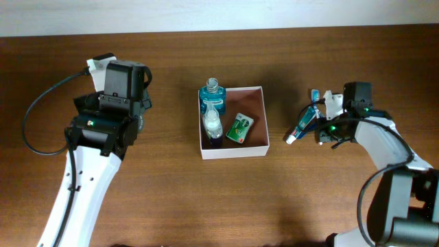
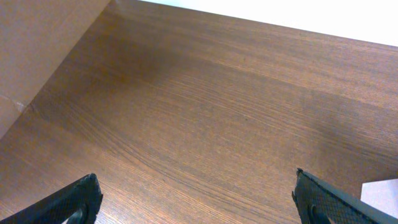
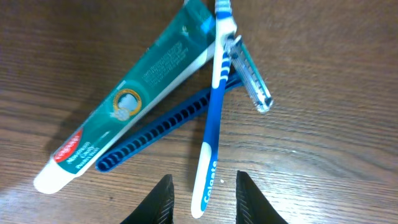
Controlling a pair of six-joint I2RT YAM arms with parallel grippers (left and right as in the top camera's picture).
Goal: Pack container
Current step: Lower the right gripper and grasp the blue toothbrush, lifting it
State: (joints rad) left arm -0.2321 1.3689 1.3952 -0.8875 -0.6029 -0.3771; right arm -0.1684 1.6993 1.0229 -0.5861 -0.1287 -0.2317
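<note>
Right claw (image 3: 202, 200), jaws apart, straddles the toothbrush (image 3: 214, 106) handle at lower centre. Lifting could snag the razor (image 3: 155, 134) crossed beneath.

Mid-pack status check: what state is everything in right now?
Box: open, part-filled.
Teal bottle: in box, left side.
Clear bottle: in box, beside teal bottle.
Green packet: in box.
Toothpaste: on table, capped.
Razor: on table.
Toothbrush: on table, crossing razor.
Left claw: open, empty.
Right claw: slightly open, astride toothbrush handle.
</note>
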